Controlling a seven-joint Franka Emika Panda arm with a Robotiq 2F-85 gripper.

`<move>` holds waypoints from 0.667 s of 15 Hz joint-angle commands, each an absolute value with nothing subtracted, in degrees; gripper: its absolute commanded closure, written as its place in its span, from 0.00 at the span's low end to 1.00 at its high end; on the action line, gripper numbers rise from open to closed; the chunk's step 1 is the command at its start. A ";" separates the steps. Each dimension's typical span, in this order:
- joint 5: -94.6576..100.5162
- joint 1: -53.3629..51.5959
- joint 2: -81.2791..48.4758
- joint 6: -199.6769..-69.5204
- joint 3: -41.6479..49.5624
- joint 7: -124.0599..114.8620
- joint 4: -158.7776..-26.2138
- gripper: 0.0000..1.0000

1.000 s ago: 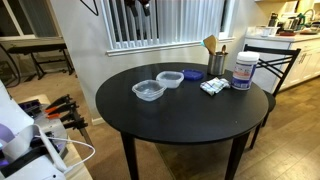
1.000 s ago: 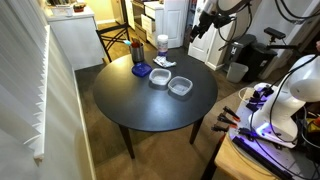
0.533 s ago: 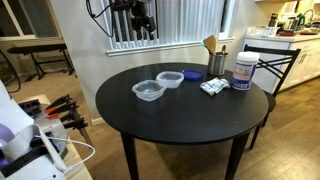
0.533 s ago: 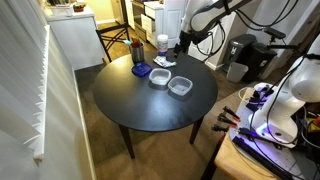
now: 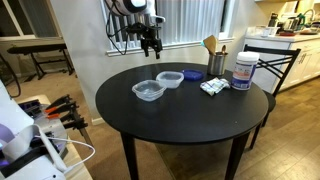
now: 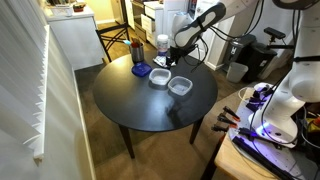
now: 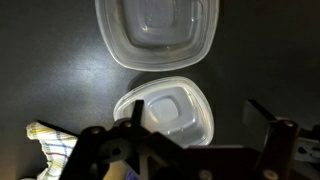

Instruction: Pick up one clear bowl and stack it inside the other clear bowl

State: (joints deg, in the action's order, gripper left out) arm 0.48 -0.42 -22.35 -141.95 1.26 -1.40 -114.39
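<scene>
Two clear bowls sit side by side on the round black table (image 5: 190, 120). The colourless greyish bowl (image 5: 148, 91) is also in the other exterior view (image 6: 180, 87) and at the top of the wrist view (image 7: 157, 30). The bluish bowl (image 5: 170, 78) lies beside it (image 6: 160, 78) and shows lower in the wrist view (image 7: 170, 108). My gripper (image 5: 151, 45) hangs open and empty in the air above the bowls (image 6: 173, 62). In the wrist view it (image 7: 200, 122) stands over the bluish bowl's right part, with nothing between the fingers.
Next to the bluish bowl are a checked cloth (image 5: 213, 87), a white jar (image 5: 243, 70) and a holder with wooden utensils (image 5: 215, 58). A dark blue dish (image 6: 141, 70) is near them. A chair (image 5: 272, 62) stands by the table.
The arm has swung in from beyond the table and come down towards the bowls. The bowls have not moved.
</scene>
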 commanded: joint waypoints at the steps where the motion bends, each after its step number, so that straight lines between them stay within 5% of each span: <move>1: 1.08 -1.09 -26.15 -139.89 1.29 -2.91 -109.99 0.00; 10: 0.57 -0.67 -26.45 -140.47 0.84 -1.46 -109.70 0.00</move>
State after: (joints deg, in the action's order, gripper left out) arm 0.46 -0.85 -26.45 -140.58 1.02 -1.40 -109.77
